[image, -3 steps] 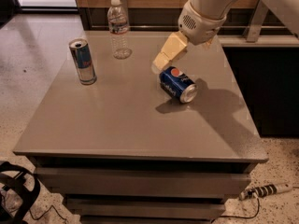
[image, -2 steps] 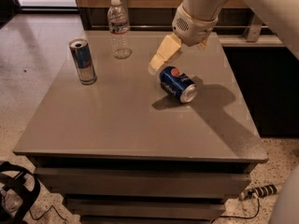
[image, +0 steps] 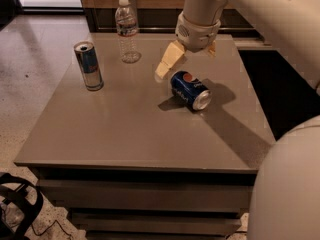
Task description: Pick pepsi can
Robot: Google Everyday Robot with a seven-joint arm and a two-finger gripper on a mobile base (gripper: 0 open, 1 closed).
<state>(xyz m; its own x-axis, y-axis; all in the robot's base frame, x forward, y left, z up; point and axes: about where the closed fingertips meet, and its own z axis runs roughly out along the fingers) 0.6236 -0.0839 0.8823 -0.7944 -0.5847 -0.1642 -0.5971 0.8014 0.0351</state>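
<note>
While gripper [image: 187,63] hangs just behind pepsi can [image: 190,90], fingers [image: 167,63] spread, empty, slim can [image: 89,66], btl [image: 127,31] left.

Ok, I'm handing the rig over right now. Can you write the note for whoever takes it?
Gripper: open and empty, hovering just above and behind the pepsi can; no grasp yet.
Pepsi can: lying on its side on the table, right of centre, one silver end toward the camera.
Nearby: slim can upright at left, water bottle upright at back, both apart from the pepsi can.
Done: approach.
Left: lower, close on the can, lift.
</note>
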